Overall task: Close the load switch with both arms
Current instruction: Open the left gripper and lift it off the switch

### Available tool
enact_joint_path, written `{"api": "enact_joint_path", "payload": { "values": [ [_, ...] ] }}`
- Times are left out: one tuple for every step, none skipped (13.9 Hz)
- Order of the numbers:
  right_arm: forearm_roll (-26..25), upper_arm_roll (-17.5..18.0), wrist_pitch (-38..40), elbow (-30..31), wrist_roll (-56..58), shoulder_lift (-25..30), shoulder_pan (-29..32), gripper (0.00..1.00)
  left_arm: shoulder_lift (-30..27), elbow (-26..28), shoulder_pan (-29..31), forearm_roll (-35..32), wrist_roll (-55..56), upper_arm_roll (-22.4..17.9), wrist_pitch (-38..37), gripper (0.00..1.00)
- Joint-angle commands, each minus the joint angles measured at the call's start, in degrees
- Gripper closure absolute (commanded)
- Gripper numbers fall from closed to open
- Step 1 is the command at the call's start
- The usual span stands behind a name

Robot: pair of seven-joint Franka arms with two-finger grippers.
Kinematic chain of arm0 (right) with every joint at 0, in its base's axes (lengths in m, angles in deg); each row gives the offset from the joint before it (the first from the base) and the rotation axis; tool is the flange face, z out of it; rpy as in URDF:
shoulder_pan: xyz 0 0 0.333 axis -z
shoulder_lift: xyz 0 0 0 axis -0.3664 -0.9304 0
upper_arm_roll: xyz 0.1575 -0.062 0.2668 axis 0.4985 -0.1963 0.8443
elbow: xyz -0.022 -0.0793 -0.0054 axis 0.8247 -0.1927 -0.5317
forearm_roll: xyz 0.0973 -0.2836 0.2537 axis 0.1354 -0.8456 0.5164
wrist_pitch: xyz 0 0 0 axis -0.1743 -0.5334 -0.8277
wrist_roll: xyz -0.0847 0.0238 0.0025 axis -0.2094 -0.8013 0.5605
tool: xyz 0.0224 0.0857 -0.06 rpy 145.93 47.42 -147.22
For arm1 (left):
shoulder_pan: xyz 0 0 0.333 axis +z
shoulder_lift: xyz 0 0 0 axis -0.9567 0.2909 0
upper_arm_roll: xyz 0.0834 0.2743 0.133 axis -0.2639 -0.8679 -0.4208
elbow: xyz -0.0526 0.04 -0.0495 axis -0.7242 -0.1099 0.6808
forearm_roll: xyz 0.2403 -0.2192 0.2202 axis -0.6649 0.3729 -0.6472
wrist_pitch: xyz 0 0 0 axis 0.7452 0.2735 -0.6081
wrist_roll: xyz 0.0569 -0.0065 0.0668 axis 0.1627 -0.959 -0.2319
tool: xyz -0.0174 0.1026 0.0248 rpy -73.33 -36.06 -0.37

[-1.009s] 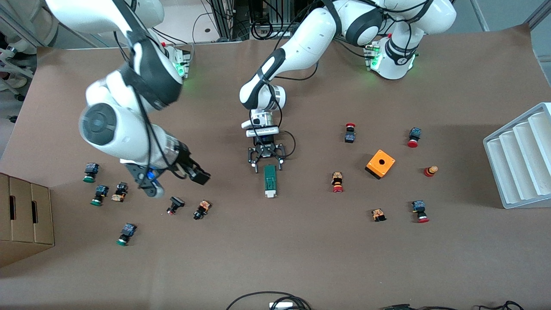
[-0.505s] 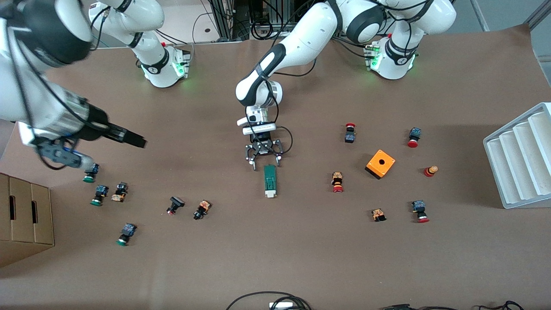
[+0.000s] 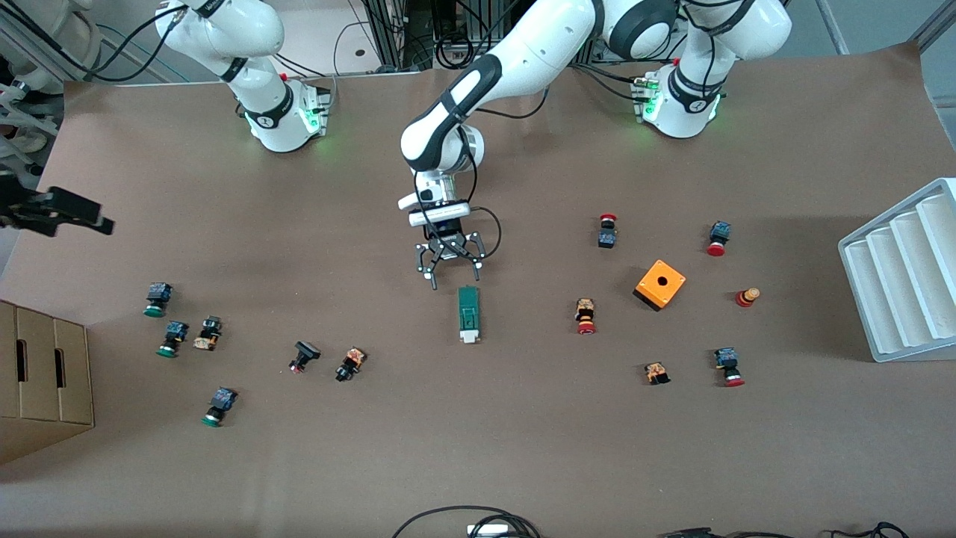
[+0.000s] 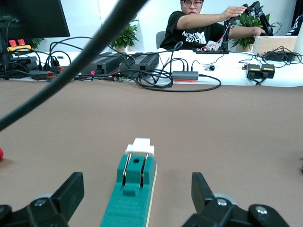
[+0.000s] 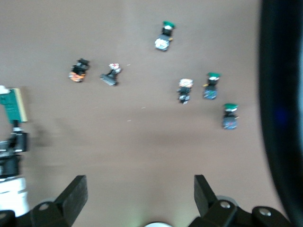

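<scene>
The load switch (image 3: 468, 312) is a flat green bar lying mid-table, with its white block (image 3: 468, 336) at the end nearer the front camera. In the left wrist view the load switch (image 4: 131, 191) runs lengthwise between the black fingers (image 4: 70, 193), which stand apart from it on both sides. My left gripper (image 3: 455, 279) is open, low by the switch's green end, touching nothing. My right gripper (image 3: 82, 213) is open and empty, high over the right arm's end of the table. From there the right wrist view shows the load switch (image 5: 11, 105) at its border.
Small push-buttons (image 3: 170, 338) lie scattered at the right arm's end, with more (image 3: 585, 315) at the left arm's end. An orange box (image 3: 660, 284) sits among those. A white ribbed tray (image 3: 904, 276) and a cardboard box (image 3: 41, 373) stand at the table's two ends.
The right arm has swung up and away from the table's middle toward its own end. The left gripper has drawn back a little from the switch's green end, still open.
</scene>
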Motion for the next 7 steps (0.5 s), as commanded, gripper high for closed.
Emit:
{"api": "enact_joint_path", "payload": {
  "values": [
    [-2.71,-0.73,-7.04,9.53,4.24,5.88,-0.49,0.00,-3.83,1.82,0.33,2.26,-2.70,0.20,0.45,0.00],
    [-2.80,-0.83,-7.23,10.16,4.43,6.34,-0.41,0.00,-4.62,1.91,0.33,2.45,-3.66,0.20,0.54,0.00],
    [-2.89,-0.83,-7.15,10.26,4.43,6.43,-0.41,0.00,-5.50,1.99,0.42,3.58,-4.98,0.20,0.72,0.00],
    [-3.06,-0.91,-6.80,10.08,4.43,6.43,-0.67,0.00,-7.25,1.91,1.29,5.42,-7.34,0.20,1.50,0.00],
    [-3.85,-0.91,-6.79,9.82,4.43,6.25,-0.58,0.00,-8.92,1.91,1.73,7.52,-11.10,0.20,2.81,0.00],
    [-3.94,-0.83,-6.62,9.47,4.34,6.08,-0.58,0.00,-10.50,1.82,1.91,9.55,-14.71,0.20,3.09,0.00],
    [-3.95,-0.83,-6.62,9.38,3.82,5.99,-0.67,0.00,-11.91,1.73,2.00,11.74,-18.14,0.20,3.18,0.00]
  ]
}}
